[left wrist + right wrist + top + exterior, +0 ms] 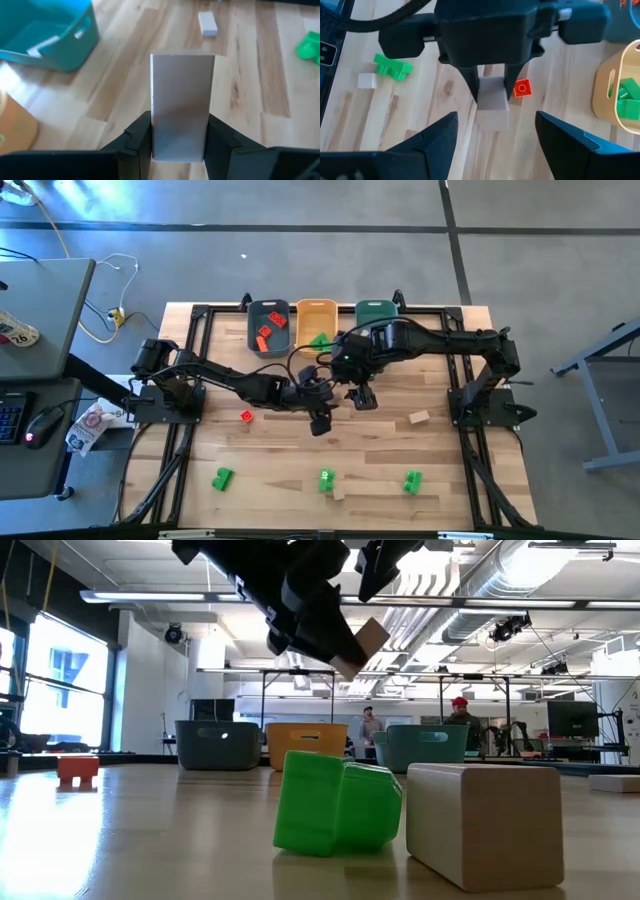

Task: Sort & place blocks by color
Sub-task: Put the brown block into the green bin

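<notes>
Tan wood block (182,105) clamped between my left hand's (320,418) fingers (136,137), lifted above mid-table (300,470). My right hand (362,397) hovers just beside it, jaws wide, holding nothing. Red block (246,416) lies nearby.

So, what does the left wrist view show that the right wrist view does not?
Only the left wrist view shows the teal bin. Only the right wrist view shows the red block and the open right tool. Both show the left tool shut on the held tan block.
</notes>
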